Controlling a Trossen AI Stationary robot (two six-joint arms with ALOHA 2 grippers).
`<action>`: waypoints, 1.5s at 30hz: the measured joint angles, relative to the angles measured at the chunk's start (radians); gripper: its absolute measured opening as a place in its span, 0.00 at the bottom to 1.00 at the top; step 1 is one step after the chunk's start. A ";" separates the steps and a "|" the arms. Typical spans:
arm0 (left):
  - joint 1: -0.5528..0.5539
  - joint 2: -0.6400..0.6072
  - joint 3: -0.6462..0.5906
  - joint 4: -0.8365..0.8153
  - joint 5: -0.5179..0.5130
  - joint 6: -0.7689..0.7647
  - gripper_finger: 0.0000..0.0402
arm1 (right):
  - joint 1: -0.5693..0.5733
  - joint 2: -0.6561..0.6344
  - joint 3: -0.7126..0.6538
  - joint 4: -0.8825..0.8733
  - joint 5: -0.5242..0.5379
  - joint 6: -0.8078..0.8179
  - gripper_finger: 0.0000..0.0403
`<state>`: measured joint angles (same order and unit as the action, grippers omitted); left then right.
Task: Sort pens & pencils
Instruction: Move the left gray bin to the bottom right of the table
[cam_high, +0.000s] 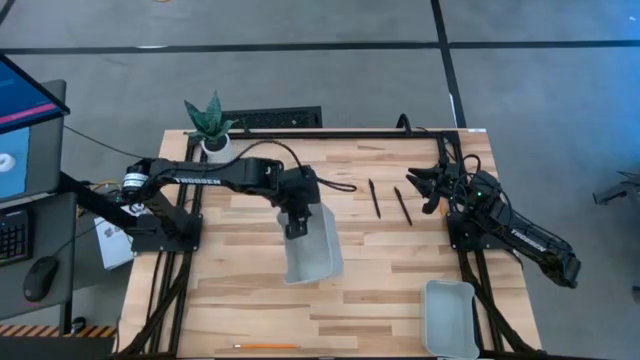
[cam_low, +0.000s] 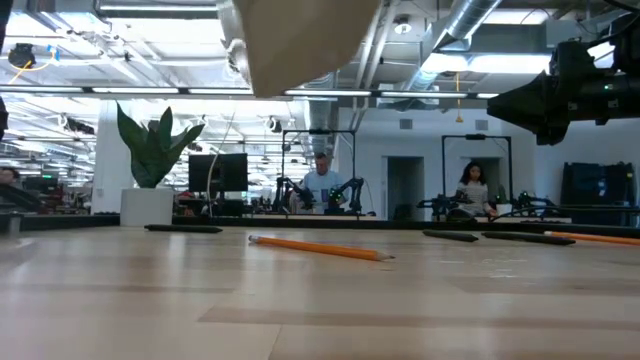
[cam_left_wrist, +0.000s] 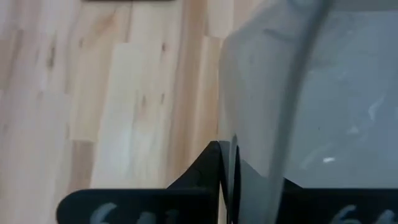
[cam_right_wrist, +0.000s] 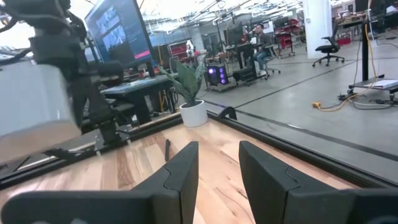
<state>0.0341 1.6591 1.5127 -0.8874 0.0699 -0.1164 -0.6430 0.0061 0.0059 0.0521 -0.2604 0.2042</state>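
My left gripper (cam_high: 297, 222) is shut on a grey bin (cam_high: 312, 248) held up over the table's middle; in the low view the bin (cam_low: 300, 40) floats high above the wood. Two black pens (cam_high: 375, 198) (cam_high: 403, 205) lie flat on the table to its right. My right gripper (cam_high: 422, 190) hovers open just right of them, touching nothing, and one pen (cam_right_wrist: 167, 147) shows ahead of its fingers. An orange pencil (cam_high: 268, 346) lies at the table's near edge, also seen in the low view (cam_low: 320, 247). A second orange pencil (cam_low: 600, 237) shows farther right there. My left gripper holds the grey bin by the rim of its far short wall (cam_left_wrist: 273, 143), coming from above. One finger (cam_left_wrist: 211, 171) stands outside the wall; the other is behind the translucent wall. The bin is lifted clear of the table and hangs tilted below the fingers.
A second grey bin (cam_high: 448, 315) sits at the table's near right corner. A potted plant (cam_high: 212, 125) stands at the far left corner, with a black strip (cam_high: 275, 118) along the far edge. Bare wood lies under and left of the lifted bin. People sit in the room beyond.
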 joint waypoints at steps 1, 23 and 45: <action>-0.009 0.009 0.000 0.002 0.001 -0.005 0.00 | 0.000 0.001 0.000 0.000 0.000 0.006 0.34; -0.144 0.251 0.035 0.203 0.121 -0.029 0.00 | 0.001 0.000 0.004 0.020 -0.002 0.362 0.34; -0.242 0.333 0.035 0.082 0.040 -0.226 0.00 | 0.050 -0.001 0.161 0.051 -0.031 0.417 0.34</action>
<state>-0.2074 1.9921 1.5477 -0.8053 0.1104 -0.3419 -0.5930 0.0051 0.1670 0.1035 -0.2909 0.6209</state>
